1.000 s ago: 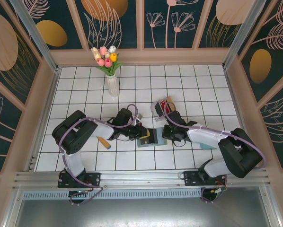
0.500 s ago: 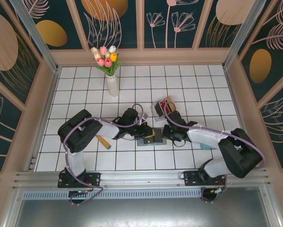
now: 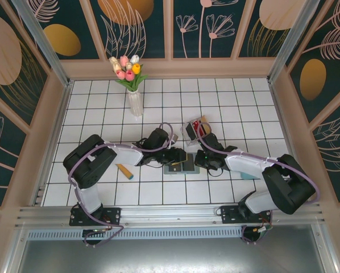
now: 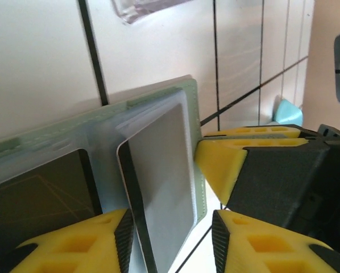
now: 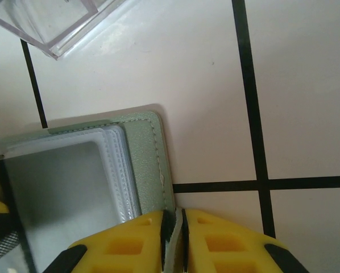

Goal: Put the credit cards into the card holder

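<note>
Sage-green holder (image 3: 176,167): lies open on the tiles mid-table, between the two grippers; clear pockets face up in both wrist views
grey card (image 4: 161,187): sits in a clear pocket (image 4: 104,136) of the holder, one long edge between the left fingers (image 4: 79,242); how deep it is seated I can't tell
dark card (image 4: 42,190): already in the neighbouring pocket
left gripper (image 4: 173,242): jaws parted, straddling the grey card's edge with a gap on both sides, so it grips nothing
right gripper (image 5: 173,239): pinched shut on the holder's edge (image 5: 165,187), pinning it flat
tan stick (image 3: 124,170): on the tiles left of the holder, apart from it
blue object (image 3: 248,176): by the right arm, partly hidden
step: looks like release just after slotting the grey card
next: back the left gripper off without dragging the card out; right should hold the holder steady
risk: card only half in could ride out with the fingers
</note>
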Robot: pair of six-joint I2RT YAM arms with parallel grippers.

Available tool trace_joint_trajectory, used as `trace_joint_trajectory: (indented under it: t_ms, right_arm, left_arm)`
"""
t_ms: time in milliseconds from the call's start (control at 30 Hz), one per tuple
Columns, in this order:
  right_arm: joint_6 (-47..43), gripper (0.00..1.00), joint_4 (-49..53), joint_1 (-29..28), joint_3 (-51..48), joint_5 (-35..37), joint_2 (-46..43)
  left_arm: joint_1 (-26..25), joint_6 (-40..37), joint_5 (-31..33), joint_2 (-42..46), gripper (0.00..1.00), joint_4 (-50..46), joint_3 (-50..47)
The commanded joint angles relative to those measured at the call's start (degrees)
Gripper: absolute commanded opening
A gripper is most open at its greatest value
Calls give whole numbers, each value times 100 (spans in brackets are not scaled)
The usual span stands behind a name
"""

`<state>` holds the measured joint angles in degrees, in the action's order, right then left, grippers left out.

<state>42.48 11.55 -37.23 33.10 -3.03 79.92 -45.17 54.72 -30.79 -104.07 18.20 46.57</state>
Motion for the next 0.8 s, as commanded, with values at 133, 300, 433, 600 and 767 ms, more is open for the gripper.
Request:
trace_joint_trajectory:
  t_ms: [133,300,433,600,767]
  right_arm:
    - [38,17,223,59,-102,189,76]
    - [2,24,251,66,34,64,-121]
    - [-209,37,813,100,599,354,-486]
    - [-843,55,1277,452,1329,734,-904]
    - [-1588,72,1236,1474,1911,507,-597]
  left_arm:
    - [4,-627,738,290,47,-1242,2]
    - [1,-673,606,474,48,-1123,34]
    - [10,-627,558,946,50,-950,65]
    - [231,-591,1099,1474,54,-1152,35]
    - [778,-289,1084,1671,57,-839,-173]
